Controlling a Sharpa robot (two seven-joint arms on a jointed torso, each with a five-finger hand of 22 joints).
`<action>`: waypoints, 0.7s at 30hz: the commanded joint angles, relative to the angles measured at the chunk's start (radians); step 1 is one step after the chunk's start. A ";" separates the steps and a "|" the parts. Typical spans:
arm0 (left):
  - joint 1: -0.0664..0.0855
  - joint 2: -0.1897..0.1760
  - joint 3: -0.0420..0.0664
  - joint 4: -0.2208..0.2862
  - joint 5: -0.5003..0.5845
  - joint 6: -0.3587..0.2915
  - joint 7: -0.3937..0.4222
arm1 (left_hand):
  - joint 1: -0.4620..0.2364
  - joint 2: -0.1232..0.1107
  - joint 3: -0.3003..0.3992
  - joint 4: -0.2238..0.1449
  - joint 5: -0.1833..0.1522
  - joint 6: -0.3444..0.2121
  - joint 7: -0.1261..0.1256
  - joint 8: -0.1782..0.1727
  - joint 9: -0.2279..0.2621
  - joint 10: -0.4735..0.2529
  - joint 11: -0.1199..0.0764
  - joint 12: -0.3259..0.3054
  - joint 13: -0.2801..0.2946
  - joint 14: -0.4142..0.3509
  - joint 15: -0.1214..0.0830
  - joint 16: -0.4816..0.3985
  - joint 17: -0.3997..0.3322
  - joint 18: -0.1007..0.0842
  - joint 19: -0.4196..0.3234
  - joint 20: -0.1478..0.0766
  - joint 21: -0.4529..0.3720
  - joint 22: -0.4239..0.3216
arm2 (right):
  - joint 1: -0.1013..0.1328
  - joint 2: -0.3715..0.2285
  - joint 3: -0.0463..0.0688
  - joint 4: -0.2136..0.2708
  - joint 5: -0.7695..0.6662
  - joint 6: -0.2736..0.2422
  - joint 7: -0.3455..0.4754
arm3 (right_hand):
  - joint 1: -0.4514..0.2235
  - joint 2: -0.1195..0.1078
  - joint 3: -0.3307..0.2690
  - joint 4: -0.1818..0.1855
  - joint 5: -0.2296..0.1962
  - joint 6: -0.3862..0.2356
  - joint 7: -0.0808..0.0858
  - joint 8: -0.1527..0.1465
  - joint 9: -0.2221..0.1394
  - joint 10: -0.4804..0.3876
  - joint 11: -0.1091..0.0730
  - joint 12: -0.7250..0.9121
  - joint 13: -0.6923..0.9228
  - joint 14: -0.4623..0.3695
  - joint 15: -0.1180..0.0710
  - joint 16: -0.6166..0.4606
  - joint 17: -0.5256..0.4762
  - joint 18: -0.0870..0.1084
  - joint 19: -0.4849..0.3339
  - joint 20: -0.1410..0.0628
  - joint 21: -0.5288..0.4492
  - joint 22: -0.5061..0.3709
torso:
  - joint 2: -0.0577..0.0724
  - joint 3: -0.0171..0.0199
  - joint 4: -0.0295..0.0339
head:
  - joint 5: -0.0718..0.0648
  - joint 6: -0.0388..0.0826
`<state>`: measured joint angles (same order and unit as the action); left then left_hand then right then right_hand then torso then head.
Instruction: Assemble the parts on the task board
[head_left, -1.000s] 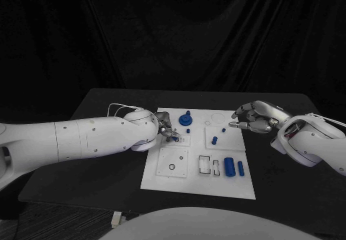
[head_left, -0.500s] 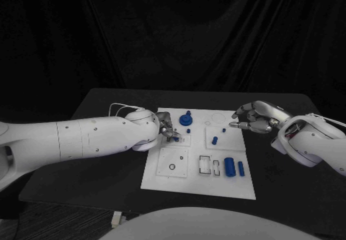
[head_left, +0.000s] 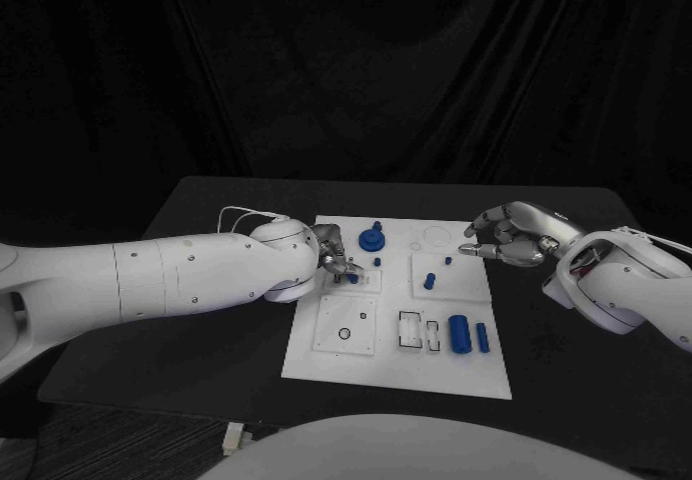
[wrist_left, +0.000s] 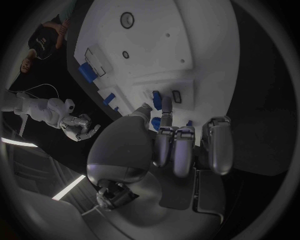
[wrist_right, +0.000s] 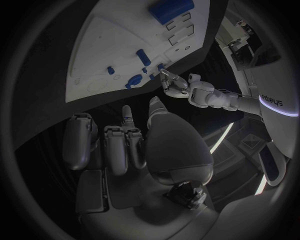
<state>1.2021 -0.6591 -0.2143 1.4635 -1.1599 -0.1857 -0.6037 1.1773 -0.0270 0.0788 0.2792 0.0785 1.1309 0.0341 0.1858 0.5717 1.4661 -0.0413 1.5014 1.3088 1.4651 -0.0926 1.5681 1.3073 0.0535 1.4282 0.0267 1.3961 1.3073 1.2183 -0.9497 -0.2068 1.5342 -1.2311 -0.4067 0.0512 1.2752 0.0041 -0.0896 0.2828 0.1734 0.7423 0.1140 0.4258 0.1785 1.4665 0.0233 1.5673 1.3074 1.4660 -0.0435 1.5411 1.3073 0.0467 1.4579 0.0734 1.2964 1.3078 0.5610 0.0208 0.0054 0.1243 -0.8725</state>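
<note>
The task board (head_left: 397, 350) lies in the middle of the black table (head_left: 216, 330), and all places below are given from it; the left hand (head_left: 329, 258) is over its left edge, fingers bent down together on a small blue part (head_left: 351, 279), but whether it truly grips the part I cannot tell; the right hand (head_left: 508, 236) hangs just beyond its far right corner, fingers loosely curled and apart, holding nothing; a round blue part with a knob (head_left: 372, 239) stands near its far edge; a thick blue cylinder (head_left: 459, 333) and a thinner blue pin (head_left: 480, 337) lie near its right edge, beside two rectangular slots (head_left: 418, 331); a small blue peg (head_left: 431, 282) stands on its raised square at centre right.
</note>
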 joint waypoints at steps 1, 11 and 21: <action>-0.002 0.002 0.001 0.001 -0.001 0.009 0.008 | -0.012 0.002 -0.007 0.006 0.002 0.000 0.006 -0.006 0.001 0.064 0.007 -0.007 0.184 0.103 0.009 -0.003 0.256 0.003 -0.001 0.003 -0.006 0.093 | -0.002 -0.001 0.001 0.001 -0.001 -0.006 -0.007 | 0.006 0.002 -0.007 -0.002 0.007 0.007 0.003 0.003 -0.001 0.104 0.009 0.004 0.263 0.093 0.008 -0.004 0.226 0.018 -0.008 -0.001 -0.003 0.176 | 0.000 0.0000 0.0001 | 0.000 0.000; -0.002 0.003 0.001 -0.001 0.001 0.009 0.017 | -0.039 0.010 -0.036 0.011 -0.018 0.008 0.003 -0.001 0.007 0.063 0.006 -0.009 0.183 0.102 0.009 -0.005 0.254 0.004 -0.002 0.004 -0.009 0.094 | -0.002 -0.002 0.001 0.002 -0.001 -0.008 -0.007 | 0.006 0.002 -0.007 -0.002 0.007 0.007 0.003 0.003 -0.001 0.104 0.009 0.004 0.263 0.093 0.008 -0.004 0.226 0.018 -0.008 -0.001 -0.003 0.176 | 0.001 -0.0001 0.0002 | 0.000 0.000; -0.002 0.008 0.001 -0.006 0.005 0.006 0.028 | -0.049 0.023 -0.064 0.009 -0.019 0.031 -0.009 0.038 0.040 0.063 -0.003 -0.009 0.184 0.102 0.002 -0.004 0.256 0.004 -0.001 -0.001 -0.011 0.097 | -0.002 -0.002 0.001 0.001 -0.001 -0.010 -0.008 | 0.008 0.002 -0.007 -0.002 0.008 0.008 0.003 0.003 -0.001 0.104 0.010 0.004 0.263 0.093 0.009 -0.004 0.226 0.019 -0.009 0.000 -0.005 0.176 | 0.001 0.0001 -0.0001 | 0.000 0.000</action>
<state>1.2016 -0.6539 -0.2143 1.4573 -1.1589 -0.1828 -0.5975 1.1351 -0.0084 0.0181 0.2872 0.0635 1.1552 0.0241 0.2194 0.6089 1.4661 -0.0412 1.4972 1.3090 1.4651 -0.0926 1.5681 1.3073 0.0535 1.4282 0.0267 1.3921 1.3073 1.2181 -0.9504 -0.2068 1.5348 -1.2311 -0.4069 0.0510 1.2752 0.0041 -0.0924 0.2799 0.1775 0.7451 0.1168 0.4258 0.1786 1.4665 0.0233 1.5673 1.3073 1.4659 -0.0435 1.5413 1.3073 0.0467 1.4579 0.0734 1.2964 1.3076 0.5615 0.0208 0.0054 0.1241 -0.8725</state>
